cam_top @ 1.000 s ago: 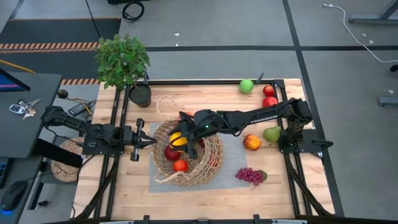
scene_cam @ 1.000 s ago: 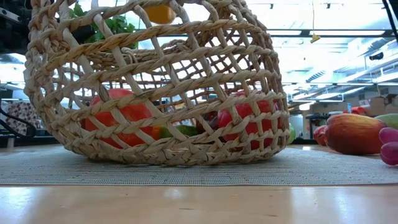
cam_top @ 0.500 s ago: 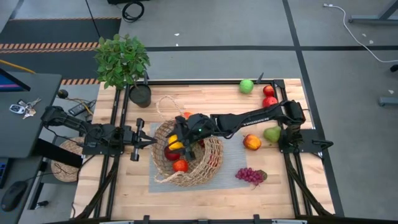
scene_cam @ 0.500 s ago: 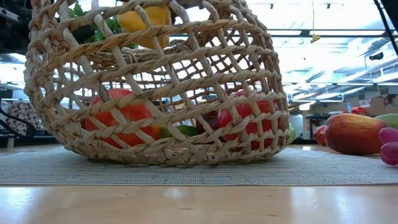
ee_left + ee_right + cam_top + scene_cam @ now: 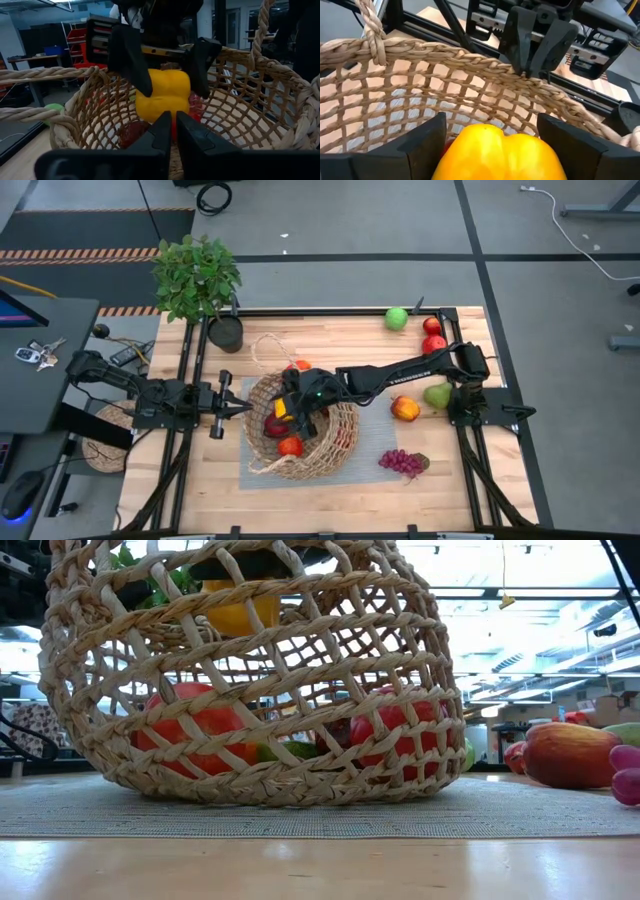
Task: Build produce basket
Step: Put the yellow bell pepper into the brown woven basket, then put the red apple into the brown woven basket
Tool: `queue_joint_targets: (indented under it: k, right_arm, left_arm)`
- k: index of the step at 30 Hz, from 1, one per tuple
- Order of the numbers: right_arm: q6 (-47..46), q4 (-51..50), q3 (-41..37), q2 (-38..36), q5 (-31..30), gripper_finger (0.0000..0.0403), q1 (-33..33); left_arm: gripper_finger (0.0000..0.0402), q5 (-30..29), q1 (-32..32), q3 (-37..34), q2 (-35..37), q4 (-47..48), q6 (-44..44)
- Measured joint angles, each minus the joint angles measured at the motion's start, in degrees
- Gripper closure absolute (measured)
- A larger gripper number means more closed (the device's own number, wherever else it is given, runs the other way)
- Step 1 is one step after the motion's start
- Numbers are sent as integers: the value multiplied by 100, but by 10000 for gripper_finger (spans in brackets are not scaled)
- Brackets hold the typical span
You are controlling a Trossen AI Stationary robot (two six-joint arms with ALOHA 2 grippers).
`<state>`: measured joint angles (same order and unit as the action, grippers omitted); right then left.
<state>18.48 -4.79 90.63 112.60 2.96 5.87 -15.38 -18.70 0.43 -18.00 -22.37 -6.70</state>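
Item: right gripper [image 5: 165, 62], fingers straddling 1 yellow bell pepper [image 5: 162, 95], high inside the round tan wicker basket [image 5: 335, 435] mid-table. Whether the pads grip or have let go: cannot tell. Contents below: red apple [image 5: 195, 725], other produce. Advice: spread the fingers fully, rise straight up clear of the rim. Left gripper [image 5: 222, 406] sits at the rim.

The left gripper [image 5: 173, 131] is sitting at the near rim of the basket [image 5: 260, 95], its two dark fingers lying almost together. Inside the basket, the right gripper [image 5: 167, 75] is hanging from above, its fingers flanking a yellow pepper [image 5: 162, 95] on both sides. Whether they are gripping it cannot be told. A dark red fruit [image 5: 131, 135] is lying below the pepper. The looped handle [image 5: 261, 22] is rising at the far side.
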Motion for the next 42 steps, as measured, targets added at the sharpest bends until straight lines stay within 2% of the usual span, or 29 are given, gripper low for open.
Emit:
queue_joint_targets:
  k: [10, 12, 20, 25, 29, 34, 38, 42]
  right_arm:
    - [-76, 70, 0, 0, -57, 27, -15]
    - [-64, 177, 2, -27, -223, 20, -13]
    - [302, 392, 489, -627, -1189, 27, 13]
    - [298, 99, 279, -1532, -1647, 45, -6]
    - [-155, -220, -274, -2157, -1723, 55, -9]
    - [-922, -209, -1548, -3037, -2237, 56, 48]
    - [-1606, -348, -2714, -3770, -2260, 56, 134]
    - [-2111, -468, -3558, -4697, -2477, 56, 352]
  left_arm:
    - [369, 0, 0, -1, 0, 0, 0]
    - [367, -2, 0, -1, 0, 0, 0]
    - [372, 0, 0, 0, 2, -2, 0]
    - [371, 0, -1, 0, 0, -1, 0]
    - [366, -1, -2, -2, 1, -1, 0]
    - [369, -1, 0, -1, 2, -2, 0]
    - [374, 0, 0, 0, 0, -2, 0]
    - [370, 0, 0, -2, 0, -2, 0]
